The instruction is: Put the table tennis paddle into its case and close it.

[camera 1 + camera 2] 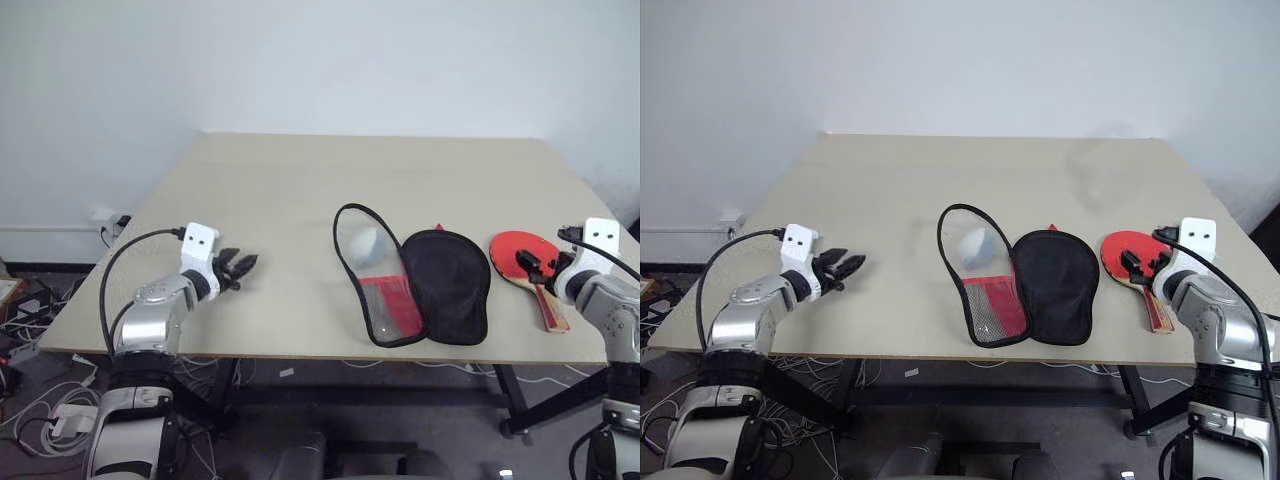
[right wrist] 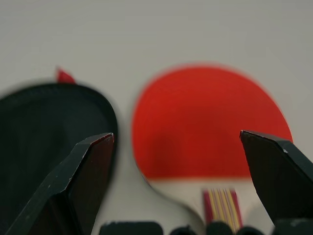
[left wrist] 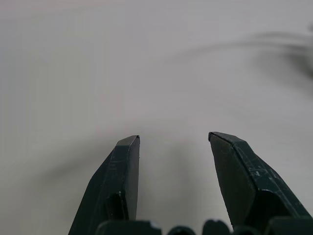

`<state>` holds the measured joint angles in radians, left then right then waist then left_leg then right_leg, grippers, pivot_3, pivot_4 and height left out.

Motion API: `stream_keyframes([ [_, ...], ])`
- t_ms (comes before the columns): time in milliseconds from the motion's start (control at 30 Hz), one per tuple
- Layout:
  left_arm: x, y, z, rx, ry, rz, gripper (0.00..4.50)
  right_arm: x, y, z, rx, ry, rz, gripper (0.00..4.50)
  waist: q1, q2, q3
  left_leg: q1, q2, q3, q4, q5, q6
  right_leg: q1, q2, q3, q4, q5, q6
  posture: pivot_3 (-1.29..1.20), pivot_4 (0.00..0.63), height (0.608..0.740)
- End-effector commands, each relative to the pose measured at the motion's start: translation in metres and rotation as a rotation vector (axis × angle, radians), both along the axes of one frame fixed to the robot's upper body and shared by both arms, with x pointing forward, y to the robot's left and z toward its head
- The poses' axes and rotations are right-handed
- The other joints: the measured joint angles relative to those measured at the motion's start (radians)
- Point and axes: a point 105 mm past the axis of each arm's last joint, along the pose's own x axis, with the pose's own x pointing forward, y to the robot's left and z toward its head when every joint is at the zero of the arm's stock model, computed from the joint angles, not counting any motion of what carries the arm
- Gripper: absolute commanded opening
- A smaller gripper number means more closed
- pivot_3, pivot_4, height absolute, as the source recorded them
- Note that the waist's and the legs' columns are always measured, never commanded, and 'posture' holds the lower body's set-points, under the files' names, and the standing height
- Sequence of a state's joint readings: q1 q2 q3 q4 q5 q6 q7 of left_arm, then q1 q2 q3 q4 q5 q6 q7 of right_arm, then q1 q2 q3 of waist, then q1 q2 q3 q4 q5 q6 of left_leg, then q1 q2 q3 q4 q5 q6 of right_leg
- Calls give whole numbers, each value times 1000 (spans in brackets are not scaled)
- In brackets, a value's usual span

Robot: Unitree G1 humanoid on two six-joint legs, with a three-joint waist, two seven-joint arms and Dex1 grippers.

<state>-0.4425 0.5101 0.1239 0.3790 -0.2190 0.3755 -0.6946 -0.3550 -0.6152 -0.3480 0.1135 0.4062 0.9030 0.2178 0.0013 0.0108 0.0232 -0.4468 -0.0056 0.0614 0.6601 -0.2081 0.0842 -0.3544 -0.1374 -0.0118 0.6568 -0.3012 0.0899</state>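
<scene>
Above the table tennis paddle [image 2: 205, 122], right gripper [image 2: 178, 156] wide open, empty

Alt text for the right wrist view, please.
The open right gripper hovers over the red-faced paddle lying flat on the table, its handle pointing toward the camera. The case's black inside lies beside the paddle.

The left arm reaches forward with its wrist angled inward; the left gripper [image 1: 243, 268] points slightly downward, fingers [image 3: 122, 176] parted with a clear gap. The right arm stretches forward, and the right gripper [image 1: 534, 267] tips downward, fingers [image 2: 83, 181] spread wide apart.
</scene>
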Motion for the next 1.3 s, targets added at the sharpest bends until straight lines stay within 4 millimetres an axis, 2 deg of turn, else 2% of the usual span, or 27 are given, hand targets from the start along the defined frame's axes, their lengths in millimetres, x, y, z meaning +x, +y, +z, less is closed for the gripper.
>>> stream_keyframes([
  [33, -3, -29, 28, -6, -70, -153, 2346, 1, -5, 16, 12, -24, 3, 4478, 0, 0, 0, 0, 0, 0, 0, 0, 0, 0, 0, 0, 0, 0, 0, 0, 0, 715],
  [200, -22, -77, 30, -15, -42, -382, 2346, 0, -10, 8, 25, 38, -22, 4478, 1, 0, 0, 0, 1, 0, 0, 0, 1, 1, 0, 0, 0, 0, 0, 0, 0, 715],
  [267, -28, -102, 31, -30, -11, -491, 2346, -2, -13, 4, 25, 67, -30, 4478, 2, 0, 0, 0, 1, 0, 0, 0, 2, 0, 0, 0, 0, 0, 0, 0, 0, 715],
  [400, -36, -137, 32, -71, 42, -613, 2346, -5, -21, 0, 19, 111, -59, 4478, 1, 0, 1, 0, 0, 0, 1, 1, 4, 1, 0, 0, 0, 0, 0, 0, 0, 715],
  [500, -49, -162, 31, -75, 62, -721, 2346, -5, -25, -1, 15, 138, -69, 4478, 0, 0, 1, 0, 0, 0, 1, 1, 4, 1, 0, 1, 0, 0, 0, 0, 0, 715],
  [600, -54, -179, 28, -60, 65, -769, 2346, -2, -26, -2, -4, 164, -75, 4478, 0, 0, 1, 0, 0, 1, 0, 1, 4, 1, 0, 2, 0, 0, 0, 0, 0, 715],
  [700, -54, -184, 26, -51, 69, -777, 2346, 1, -27, -7, -29, 198, -84, 4478, 0, 0, 1, 0, 0, 1, 0, 1, 4, 1, 1, 2, 0, 0, 0, 0, 0, 715],
  [833, -53, -185, 31, -61, 67, -784, 2346, 4, -17, -19, -11, 268, -48, 4478, 0, 0, 1, 0, 0, 1, 1, 1, 4, 0, 1, 2, 0, 0, 0, 0, 0, 715],
  [1133, -49, -171, 42, -76, 63, -765, 2346, -8, -19, -37, 34, 365, -61, 4478, 1, 0, 1, 0, 1, 0, 1, 1, 6, 1, 0, 2, 0, 0, 0, 0, 0, 715],
  [1233, -49, -167, 42, -73, 63, -759, 2346, -9, -22, -40, 27, 375, -78, 3882, 1, 0, 1, 0, 1, 0, 1, 1, 6, 1, 0, 2, -1, 0, 0, 0, 0, 715],
  [1300, -49, -166, 42, -70, 66, -757, 2346, -8, -21, -40, 28, 374, -79, 3191, 1, 0, 1, 0, 1, 0, 1, 1, 6, 1, 0, 2, -1, 0, 0, 0, 0, 715],
])
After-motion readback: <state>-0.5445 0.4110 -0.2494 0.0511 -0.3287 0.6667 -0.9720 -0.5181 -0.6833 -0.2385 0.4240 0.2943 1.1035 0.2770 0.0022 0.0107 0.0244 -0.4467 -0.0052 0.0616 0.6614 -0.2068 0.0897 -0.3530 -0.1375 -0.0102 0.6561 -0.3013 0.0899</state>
